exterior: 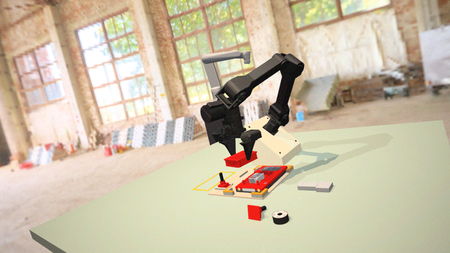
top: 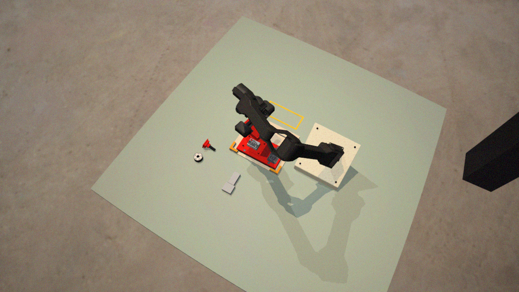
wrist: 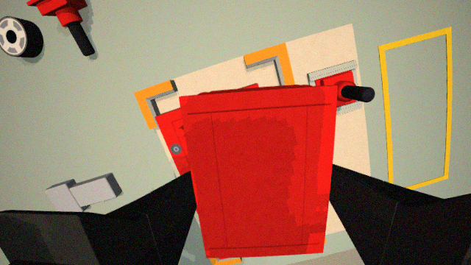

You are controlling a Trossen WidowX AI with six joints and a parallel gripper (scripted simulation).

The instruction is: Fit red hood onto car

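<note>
From our wrist view the red hood (wrist: pixel 257 169) hides most of the chassis (exterior: pixel 262 178) and its pegs. Our arm arches over the jig (exterior: pixel 242 192), gripper (exterior: pixel 240 150) clamped on the hood, held above the deck.

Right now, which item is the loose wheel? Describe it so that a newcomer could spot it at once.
Start at the cream jig board holding the red car chassis mid-table, then look toward the table's near edge in the exterior view. There a small black wheel with a pale hub lies flat beside a red block with a black peg. It is the only round, black-rimmed piece.
</note>
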